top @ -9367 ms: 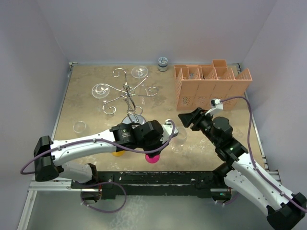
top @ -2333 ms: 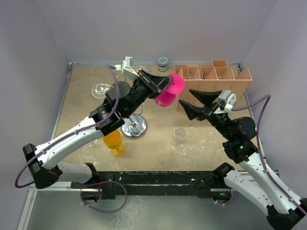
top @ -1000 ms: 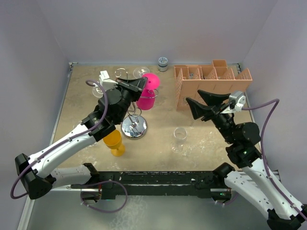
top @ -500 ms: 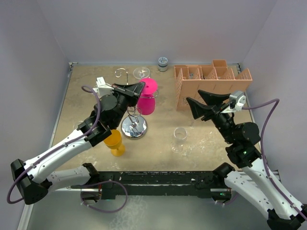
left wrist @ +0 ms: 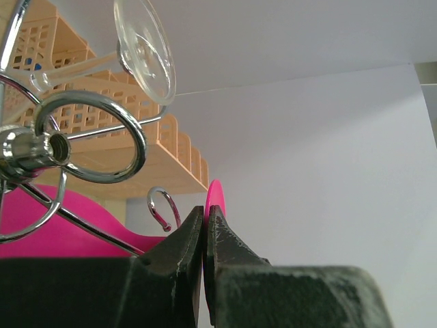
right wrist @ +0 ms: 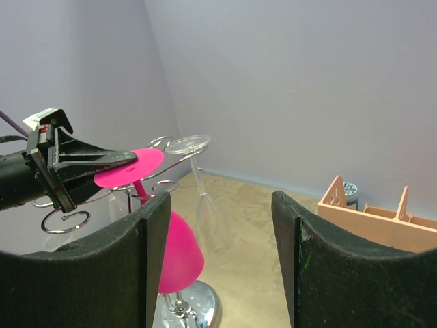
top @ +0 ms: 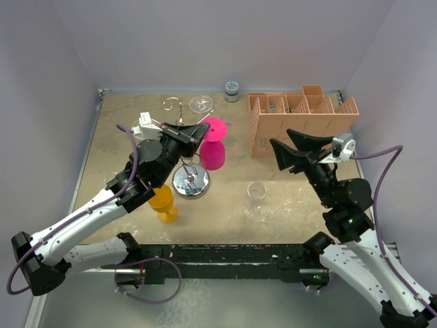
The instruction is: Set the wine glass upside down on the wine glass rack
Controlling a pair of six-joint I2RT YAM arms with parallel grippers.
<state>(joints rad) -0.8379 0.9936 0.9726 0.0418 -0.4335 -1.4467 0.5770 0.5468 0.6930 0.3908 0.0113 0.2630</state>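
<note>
Left gripper (top: 202, 129), reaching over the wine glass rack (top: 190, 182), pinches the foot of the inverted pink wine glass (top: 213, 156); right gripper (top: 290, 146) gapes above the tan table (top: 307, 205).

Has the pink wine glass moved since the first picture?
Yes. The pink wine glass went from near the front edge back to the wine glass rack, now inverted beside its post.

blocked: wine glass rack (top: 191, 183) arms, hung clear glass (top: 200, 104) beside pink wine glass (top: 213, 156) | free: gap toward orange box (top: 300, 116)
</note>
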